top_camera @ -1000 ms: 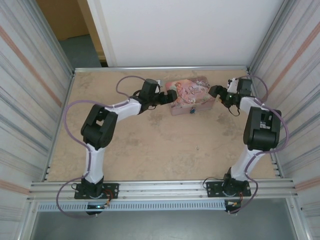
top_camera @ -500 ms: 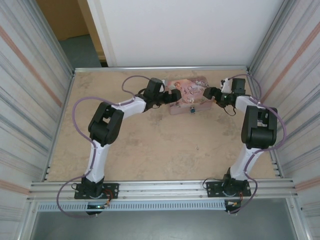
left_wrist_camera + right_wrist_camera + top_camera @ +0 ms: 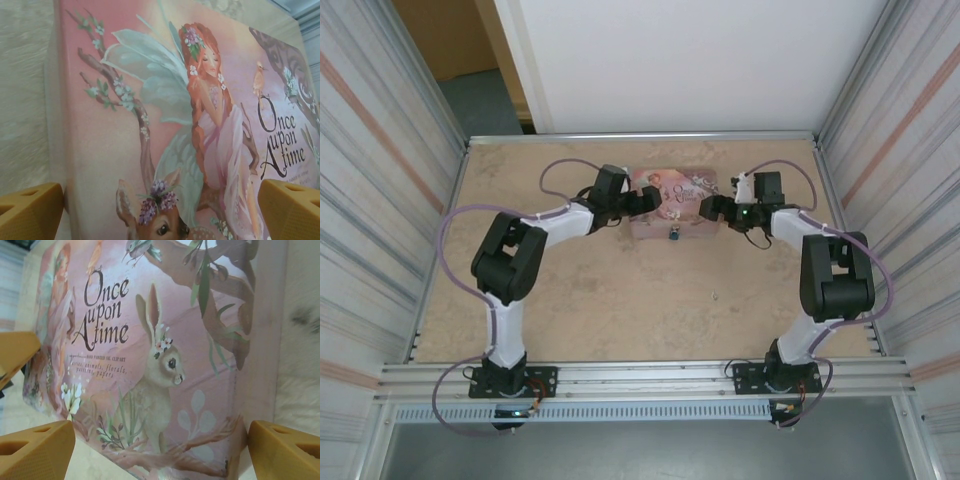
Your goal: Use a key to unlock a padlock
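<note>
As they straddle the pink tin [image 3: 678,198], left fingers [image 3: 30,212] and right fingers [image 3: 287,452] move it.

The lid of the pink tin [image 3: 140,300] bore the title "Once upon A time" in dark curling letters. In the right wrist view it stood at about 10 o'clock from the painted rabbit [image 3: 160,365]. Beneath it ran three lines of small print, only partly legible, roughly "hand painted oil clipart" and "fairies, animals, florals, patterns, papers". In the left wrist view the same title stood at 3 o'clock from the painted fairy [image 3: 210,100].

The padlock [image 3: 674,236] (a blue speck) is small but can be made out.
</note>
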You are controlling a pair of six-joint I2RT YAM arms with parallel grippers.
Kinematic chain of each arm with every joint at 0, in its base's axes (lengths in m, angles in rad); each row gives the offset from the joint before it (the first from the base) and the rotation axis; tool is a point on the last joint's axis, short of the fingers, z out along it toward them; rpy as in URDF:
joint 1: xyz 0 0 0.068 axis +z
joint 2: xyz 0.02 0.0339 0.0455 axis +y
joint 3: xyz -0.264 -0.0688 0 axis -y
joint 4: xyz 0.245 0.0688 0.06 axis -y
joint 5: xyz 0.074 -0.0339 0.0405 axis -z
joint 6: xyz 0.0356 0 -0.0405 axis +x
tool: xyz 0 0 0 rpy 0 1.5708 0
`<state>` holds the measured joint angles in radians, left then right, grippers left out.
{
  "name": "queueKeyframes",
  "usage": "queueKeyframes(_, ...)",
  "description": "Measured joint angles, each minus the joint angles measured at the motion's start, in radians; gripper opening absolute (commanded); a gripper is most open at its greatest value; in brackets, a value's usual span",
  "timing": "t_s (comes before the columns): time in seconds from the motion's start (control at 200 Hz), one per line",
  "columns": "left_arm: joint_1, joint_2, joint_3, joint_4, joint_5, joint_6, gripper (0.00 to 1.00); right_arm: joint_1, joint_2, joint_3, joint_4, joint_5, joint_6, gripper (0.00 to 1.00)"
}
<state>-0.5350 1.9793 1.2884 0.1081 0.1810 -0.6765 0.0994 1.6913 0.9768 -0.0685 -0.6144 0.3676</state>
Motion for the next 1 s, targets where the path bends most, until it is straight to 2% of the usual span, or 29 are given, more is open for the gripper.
queueKeyframes(0.195,0.032,-0.063,-0.081,0.0,-0.025,0.007,0.99,0.106,-0.059,-0.064,0.011,0.037,0.044,0.88)
queueKeyframes(0.456,0.071,-0.071,-0.09,0.001,-0.029,0.023,0.99,0.216,-0.086,-0.098,0.017,0.095,0.101,0.9)
queueKeyframes(0.546,0.076,-0.071,-0.09,0.001,-0.027,0.027,0.99,0.227,-0.086,-0.098,0.014,0.106,0.123,0.92)
queueKeyframes(0.631,0.077,-0.071,-0.09,0.0,-0.019,0.03,0.99,0.233,-0.09,-0.098,0.011,0.126,0.135,1.0)
queueKeyframes(0.837,0.084,-0.083,-0.096,0.0,0.016,0.036,0.99,0.229,-0.152,-0.098,-0.043,0.192,0.144,0.99)
queueKeyframes(1.002,0.117,-0.184,-0.14,-0.007,0.02,0.06,0.99,0.195,-0.267,-0.098,-0.154,0.265,0.129,0.99)
